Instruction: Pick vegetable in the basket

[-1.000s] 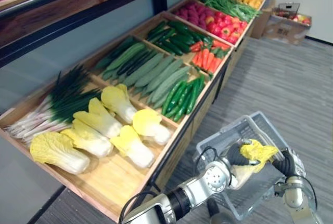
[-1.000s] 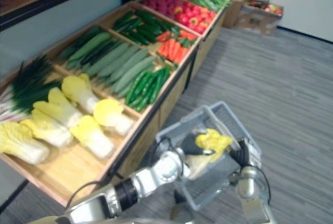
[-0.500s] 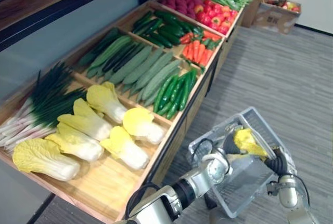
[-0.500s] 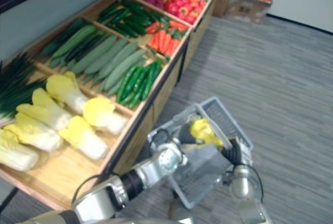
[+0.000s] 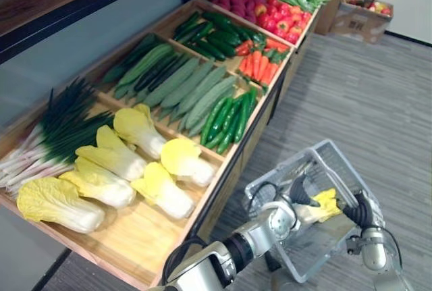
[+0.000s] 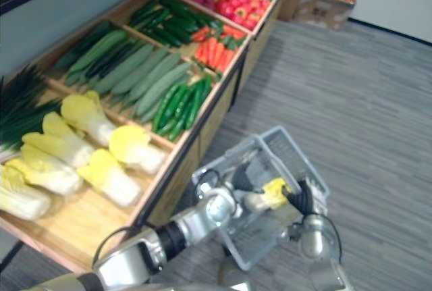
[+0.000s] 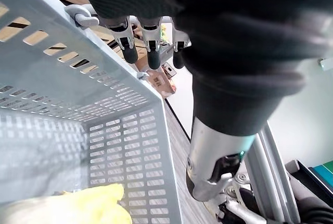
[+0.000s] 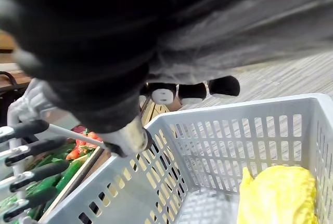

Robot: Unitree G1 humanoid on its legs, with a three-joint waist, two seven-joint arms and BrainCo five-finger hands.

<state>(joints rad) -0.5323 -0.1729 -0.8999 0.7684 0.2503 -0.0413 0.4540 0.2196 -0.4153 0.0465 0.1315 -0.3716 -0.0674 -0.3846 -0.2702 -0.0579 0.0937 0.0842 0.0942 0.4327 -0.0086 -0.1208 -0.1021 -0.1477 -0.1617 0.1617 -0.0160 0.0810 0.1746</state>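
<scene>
A yellow napa cabbage (image 5: 322, 204) lies loose inside the grey slotted basket (image 5: 341, 169), near one wall. It is the same cabbage (image 8: 278, 195) on the basket floor (image 8: 208, 146) in the right wrist view. My left hand (image 5: 297, 190) hovers inside the basket just above the cabbage, apart from it. Its fingers (image 7: 151, 47) are straight and hold nothing. My right hand (image 5: 361, 211) grips the basket's handle at its right side and holds the basket up beside the stand.
A long wooden stand (image 5: 155, 227) runs along the left with several more cabbages (image 5: 158, 186), green onions (image 5: 61, 129), cucumbers (image 5: 196, 92), carrots (image 5: 260, 67) and red peppers (image 5: 287, 28). A cardboard box (image 5: 354, 17) sits at the far end. Grey carpet (image 5: 364, 95) stretches to the right.
My left hand has opened and let go of the cabbage, which has dropped from rim height down into the basket. The right hand keeps its hold on the basket.
</scene>
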